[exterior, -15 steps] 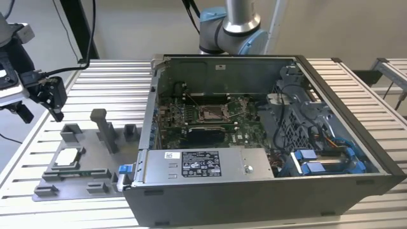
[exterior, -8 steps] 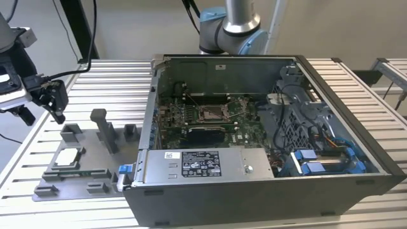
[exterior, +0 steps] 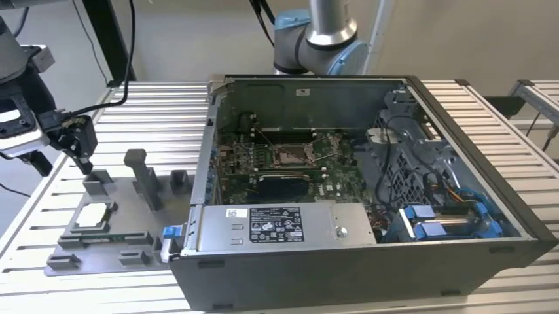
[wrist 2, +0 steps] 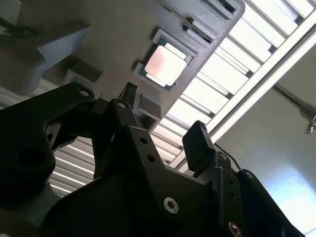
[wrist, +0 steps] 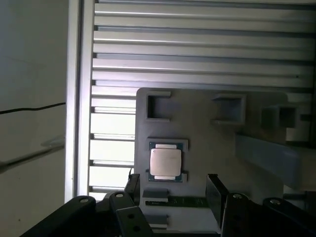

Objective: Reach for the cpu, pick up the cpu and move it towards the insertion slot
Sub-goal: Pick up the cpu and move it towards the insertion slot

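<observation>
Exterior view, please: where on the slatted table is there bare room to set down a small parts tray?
Bare slats lie beyond the grey fixture plate, bordered by the computer case on the exterior view's right. Another strip runs along the case's other side. The plate is crowded with blocks and the cpu; the case's inside is packed.

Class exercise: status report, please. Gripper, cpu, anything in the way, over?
Gripper open, empty, above the cpu. Cpu flat in grey fixture plate, ungripped. Insertion slot inside the open computer case. No obstruction at the cpu.
</observation>
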`<state>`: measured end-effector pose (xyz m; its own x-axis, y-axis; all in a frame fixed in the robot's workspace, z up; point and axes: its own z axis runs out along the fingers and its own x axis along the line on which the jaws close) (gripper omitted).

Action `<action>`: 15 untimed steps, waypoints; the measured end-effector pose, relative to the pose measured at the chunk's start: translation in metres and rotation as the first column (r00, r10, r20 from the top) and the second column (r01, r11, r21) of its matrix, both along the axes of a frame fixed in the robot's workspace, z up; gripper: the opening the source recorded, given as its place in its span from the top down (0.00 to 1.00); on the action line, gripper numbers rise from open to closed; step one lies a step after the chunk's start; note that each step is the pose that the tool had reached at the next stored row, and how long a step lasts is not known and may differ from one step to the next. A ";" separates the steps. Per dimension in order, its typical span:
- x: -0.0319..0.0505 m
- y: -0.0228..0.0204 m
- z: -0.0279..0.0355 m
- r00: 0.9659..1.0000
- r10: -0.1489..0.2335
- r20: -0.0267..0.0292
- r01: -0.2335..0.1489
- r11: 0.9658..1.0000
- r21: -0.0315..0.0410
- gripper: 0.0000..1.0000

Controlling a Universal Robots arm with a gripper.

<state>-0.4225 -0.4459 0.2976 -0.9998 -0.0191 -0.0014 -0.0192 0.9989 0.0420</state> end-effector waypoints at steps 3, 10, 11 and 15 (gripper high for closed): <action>0.0000 0.0004 -0.0034 1.000 0.000 0.000 0.000 1.000 0.000 0.00; 0.0000 0.0007 -0.0126 1.000 0.000 0.000 0.000 1.000 0.000 0.00; 0.0000 0.0008 -0.0137 1.000 0.000 0.000 0.000 1.000 0.000 0.00; 0.0000 0.0011 -0.0187 1.000 0.000 0.000 0.000 1.000 0.000 0.00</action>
<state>-0.4226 -0.4448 0.2789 -0.9998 -0.0191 -0.0014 -0.0192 0.9989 0.0421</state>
